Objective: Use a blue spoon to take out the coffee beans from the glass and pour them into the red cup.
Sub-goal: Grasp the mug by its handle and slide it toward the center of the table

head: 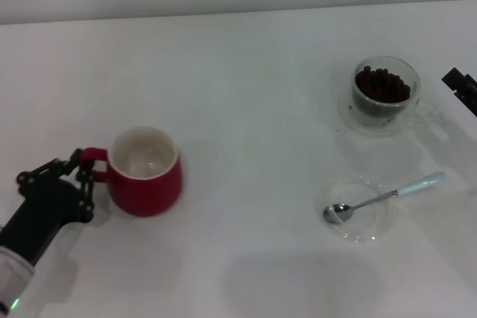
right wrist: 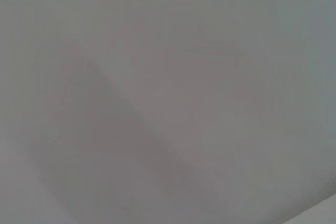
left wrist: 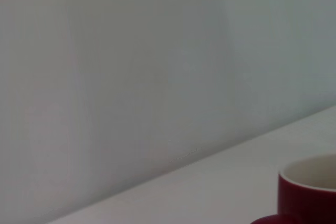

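Left claw [head: 83, 171] grips red cup [head: 145, 172] handle.

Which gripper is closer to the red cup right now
Left. The left gripper is at the red cup, around its handle; the right gripper sits far across the table, beside the glass.

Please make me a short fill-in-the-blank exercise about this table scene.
1. The dark coffee beans lie in the small clear ____.
2. The bowl of the blue-handled metal spoon rests on a flat clear ____.
3. The left gripper is at the rounded red cup's ____.

Missing words: glass; dish; handle
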Action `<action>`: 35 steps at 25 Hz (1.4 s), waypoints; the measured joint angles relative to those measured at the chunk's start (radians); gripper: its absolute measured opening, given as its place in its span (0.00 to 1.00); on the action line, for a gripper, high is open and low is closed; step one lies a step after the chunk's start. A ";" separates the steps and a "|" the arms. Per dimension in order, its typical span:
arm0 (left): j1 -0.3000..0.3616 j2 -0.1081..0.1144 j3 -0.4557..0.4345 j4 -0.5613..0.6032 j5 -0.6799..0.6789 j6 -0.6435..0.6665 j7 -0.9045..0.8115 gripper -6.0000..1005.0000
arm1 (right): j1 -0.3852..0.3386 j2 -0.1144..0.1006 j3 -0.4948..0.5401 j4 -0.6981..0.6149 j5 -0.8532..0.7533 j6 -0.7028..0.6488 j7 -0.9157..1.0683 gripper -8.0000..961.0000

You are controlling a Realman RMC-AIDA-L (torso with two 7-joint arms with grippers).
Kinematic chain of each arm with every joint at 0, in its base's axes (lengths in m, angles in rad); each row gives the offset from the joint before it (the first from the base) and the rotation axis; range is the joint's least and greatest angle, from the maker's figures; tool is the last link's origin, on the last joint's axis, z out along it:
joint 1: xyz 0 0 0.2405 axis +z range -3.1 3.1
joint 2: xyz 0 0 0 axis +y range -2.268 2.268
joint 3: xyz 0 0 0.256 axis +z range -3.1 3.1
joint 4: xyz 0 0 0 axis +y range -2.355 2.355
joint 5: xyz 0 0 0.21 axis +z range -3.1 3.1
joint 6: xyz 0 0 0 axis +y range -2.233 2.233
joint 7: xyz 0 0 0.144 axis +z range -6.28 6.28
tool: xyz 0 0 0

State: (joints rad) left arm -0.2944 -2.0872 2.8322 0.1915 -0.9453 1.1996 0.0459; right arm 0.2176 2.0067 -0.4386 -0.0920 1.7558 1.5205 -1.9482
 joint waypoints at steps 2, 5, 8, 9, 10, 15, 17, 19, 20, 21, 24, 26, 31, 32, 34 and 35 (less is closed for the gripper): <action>-0.015 0.000 0.001 0.011 0.027 -0.007 -0.002 0.12 | 0.002 0.000 0.000 0.000 0.000 0.000 0.000 0.69; -0.039 0.000 0.004 0.033 0.076 -0.040 -0.002 0.11 | 0.003 0.000 0.000 0.000 0.001 0.000 0.000 0.69; -0.063 -0.001 0.009 0.048 0.118 -0.077 -0.004 0.11 | 0.003 0.000 0.000 0.000 0.001 0.002 -0.002 0.69; -0.072 -0.001 0.010 0.051 0.134 -0.087 -0.004 0.11 | 0.003 0.000 0.000 0.000 0.001 0.003 -0.003 0.69; -0.079 -0.002 0.010 0.054 0.146 -0.097 -0.004 0.11 | 0.003 0.000 0.000 0.000 0.001 0.004 -0.004 0.69; -0.110 -0.002 0.011 0.074 0.174 -0.143 -0.005 0.10 | 0.002 0.000 0.000 0.000 0.001 0.006 -0.006 0.69; -0.126 -0.002 0.010 0.075 0.182 -0.159 -0.004 0.10 | 0.002 0.000 0.000 0.000 0.001 0.006 -0.007 0.69; -0.134 -0.002 0.010 0.075 0.184 -0.159 -0.004 0.10 | 0.002 0.000 0.000 0.000 0.001 0.007 -0.007 0.69; -0.138 -0.002 0.010 0.075 0.184 -0.159 -0.003 0.10 | 0.002 0.000 0.000 0.000 0.001 0.007 -0.007 0.69; -0.143 -0.002 0.010 0.076 0.184 -0.159 -0.003 0.10 | 0.002 0.000 0.000 0.000 0.001 0.007 -0.007 0.69; -0.153 -0.002 0.010 0.077 0.184 -0.158 0.000 0.10 | 0.002 0.000 0.000 0.000 0.001 0.007 -0.008 0.69; -0.160 -0.002 0.010 0.077 0.186 -0.161 0.001 0.10 | 0.002 0.000 0.000 0.000 0.001 0.007 -0.008 0.69; -0.174 -0.002 0.010 0.077 0.207 -0.181 -0.004 0.10 | 0.002 0.000 0.000 0.000 0.001 0.011 -0.007 0.69; -0.175 -0.002 0.010 0.077 0.212 -0.182 -0.004 0.11 | 0.002 0.000 0.000 0.000 0.001 0.012 -0.007 0.69; -0.175 -0.002 0.010 0.078 0.229 -0.181 -0.005 0.13 | 0.002 0.000 0.000 0.000 0.001 0.014 -0.007 0.69; -0.174 -0.002 0.010 0.079 0.237 -0.180 -0.005 0.14 | 0.002 0.000 0.000 0.000 0.001 0.014 -0.007 0.69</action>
State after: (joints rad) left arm -0.4688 -2.0893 2.8424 0.2702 -0.7078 1.0192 0.0406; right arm 0.2194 2.0064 -0.4387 -0.0921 1.7563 1.5342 -1.9551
